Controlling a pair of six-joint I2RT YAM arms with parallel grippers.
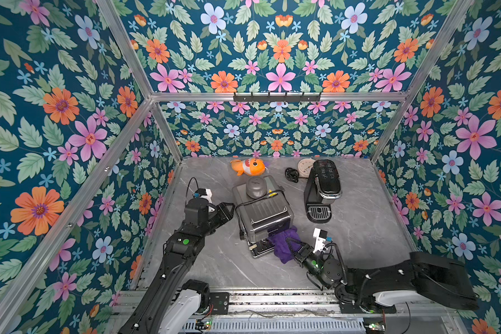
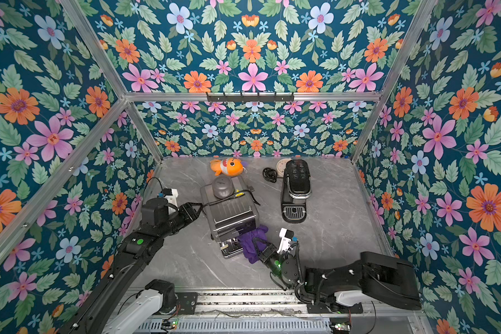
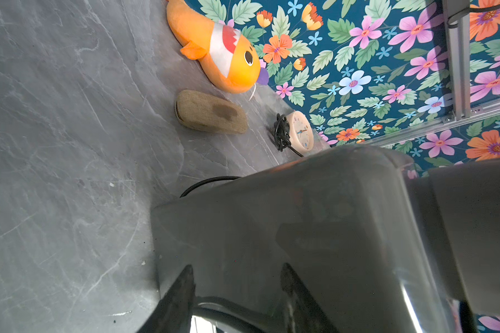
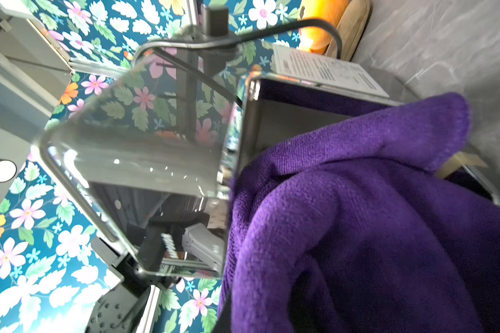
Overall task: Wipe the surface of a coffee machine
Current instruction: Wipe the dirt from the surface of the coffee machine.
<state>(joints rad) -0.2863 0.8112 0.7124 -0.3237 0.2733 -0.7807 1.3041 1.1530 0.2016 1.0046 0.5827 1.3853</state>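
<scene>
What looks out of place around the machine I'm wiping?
The black power cord lies draped across the top of the silver coffee machine, where a wipe could snag it. The machine also sits skewed to the edges of the table.

Floral walls, grey marble tabletop.

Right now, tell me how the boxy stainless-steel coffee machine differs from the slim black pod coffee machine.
The steel machine is wide, boxy and mirror-bright; the black machine is narrow and glossy dark. The steel machine has a purple cloth pressed to its front corner; the black machine stands untouched. Both stand upright on the grey marble table.
</scene>
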